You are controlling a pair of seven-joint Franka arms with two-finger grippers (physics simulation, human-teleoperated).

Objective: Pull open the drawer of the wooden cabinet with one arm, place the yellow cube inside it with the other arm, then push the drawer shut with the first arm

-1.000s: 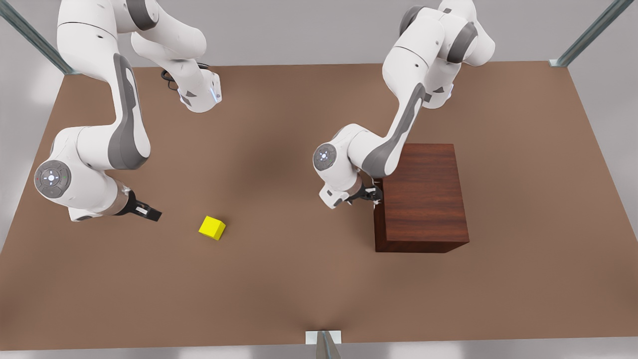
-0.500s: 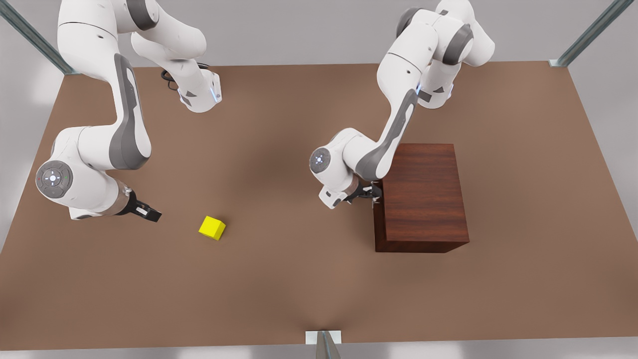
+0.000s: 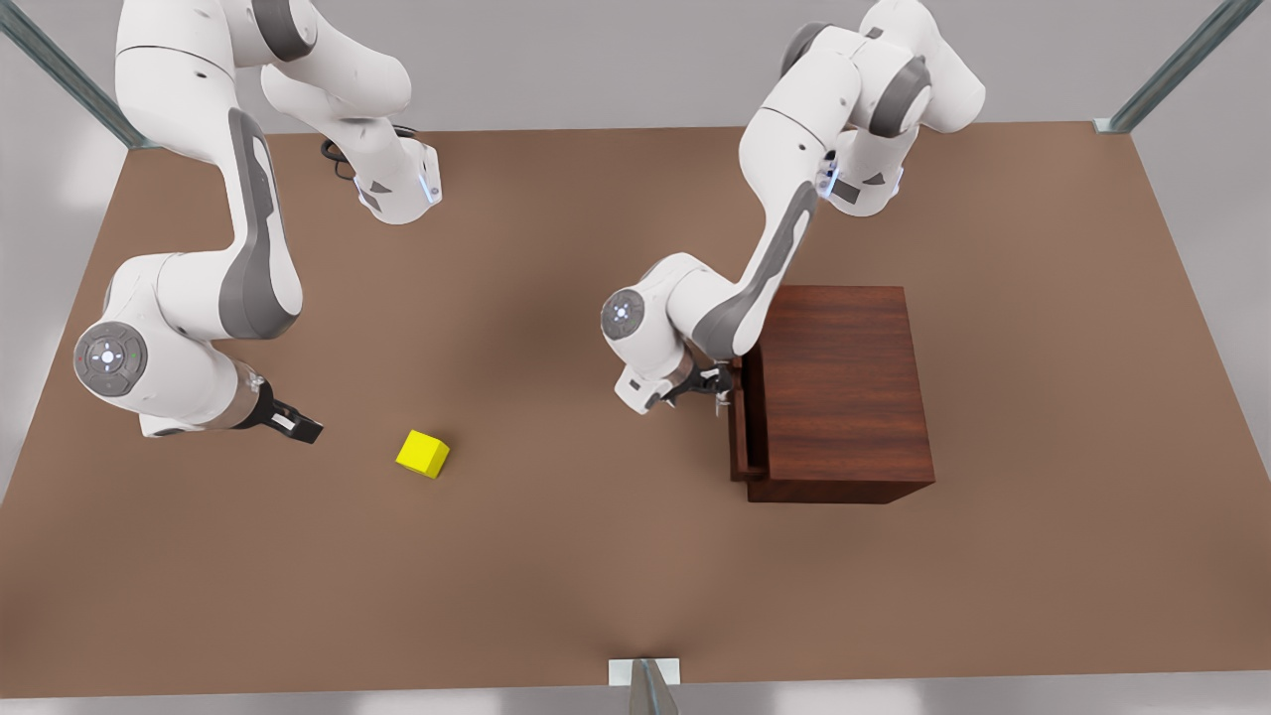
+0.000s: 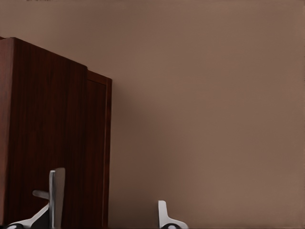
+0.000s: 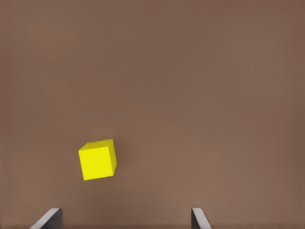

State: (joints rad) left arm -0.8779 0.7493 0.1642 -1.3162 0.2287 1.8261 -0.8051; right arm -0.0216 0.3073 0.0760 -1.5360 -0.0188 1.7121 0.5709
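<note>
I have the left gripper [image 3: 723,389] at the front of the wooden cabinet [image 3: 844,392]. Whether its fingers [image 4: 57,191] clasp the handle I cannot tell; they stand apart in its wrist view. The drawer [image 3: 739,432] sticks out a little toward the front view's left. My right gripper [image 3: 303,427] waits low over the brown table [image 3: 556,556], fingers spread and empty. The yellow cube [image 3: 423,453] (it sits flat on the table) lies near the right gripper, well apart from the cabinet.
</note>
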